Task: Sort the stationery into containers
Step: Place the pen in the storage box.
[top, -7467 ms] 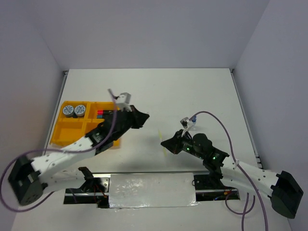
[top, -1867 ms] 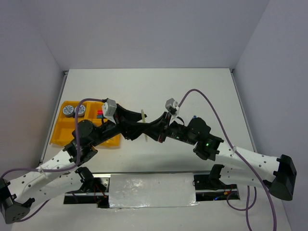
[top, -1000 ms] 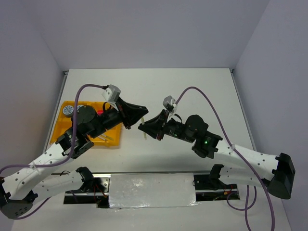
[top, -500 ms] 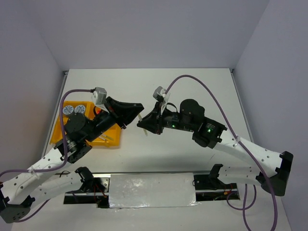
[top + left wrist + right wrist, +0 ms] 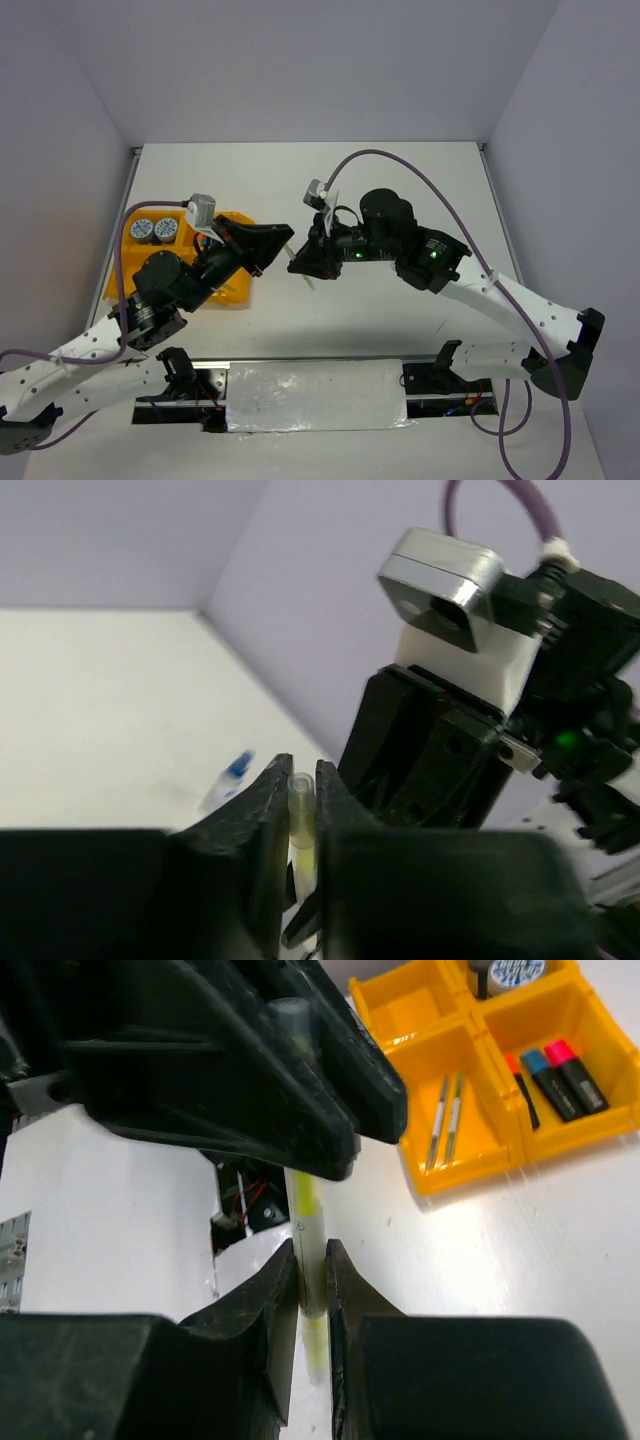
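Roughly near-to-far, thin pale pen [image 5: 309, 1210]

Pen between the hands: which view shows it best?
Right wrist: the pen shows long, gripped by left hand and right hand. Left wrist shows only its end; top, just a pale sliver.

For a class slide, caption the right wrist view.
Left hand and right hand pinch one thin pale plastic pen near a yellow-orange divided plastic tray.

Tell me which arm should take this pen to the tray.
Left. The left gripper and right gripper both clamp the pale pen, but the left sits beside the yellow tray; the right would reach across.
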Controlling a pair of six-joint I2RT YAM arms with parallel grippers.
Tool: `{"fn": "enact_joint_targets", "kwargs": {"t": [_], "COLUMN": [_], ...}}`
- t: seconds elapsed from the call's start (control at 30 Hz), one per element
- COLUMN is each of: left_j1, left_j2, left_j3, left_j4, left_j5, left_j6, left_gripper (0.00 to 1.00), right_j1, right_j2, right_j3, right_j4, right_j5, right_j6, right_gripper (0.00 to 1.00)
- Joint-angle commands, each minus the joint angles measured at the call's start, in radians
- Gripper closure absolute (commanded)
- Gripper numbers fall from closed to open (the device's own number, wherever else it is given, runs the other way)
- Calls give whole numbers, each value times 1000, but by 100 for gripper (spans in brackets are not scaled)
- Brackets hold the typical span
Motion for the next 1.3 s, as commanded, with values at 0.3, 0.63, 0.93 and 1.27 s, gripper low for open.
{"fn": "enact_joint_targets", "kwargs": {"t": [0.3, 0.63, 0.93, 1.27], "left_j1": [-70, -70, -70, -70], "left_j2": [111, -47, -165, -222], "left_j3": [683, 449, 293, 251], "left_j4": [-1001, -852, -872, -852], "left_j5": [-833, -829, -831, -834], "left_j6": [-26, 204, 152, 161], "left_gripper": [1, 1, 2, 1], "right_j1": [-49, 72, 136, 142], "right_j2": [170, 673, 1026, 1074], "right_j3": [-178, 247, 602, 673], "right_j4": [583, 450, 272, 239], "right_j5": [15, 160, 215, 212], "right_j6": [-3, -72, -138, -147], "right_gripper": [100, 98, 91, 42]}}
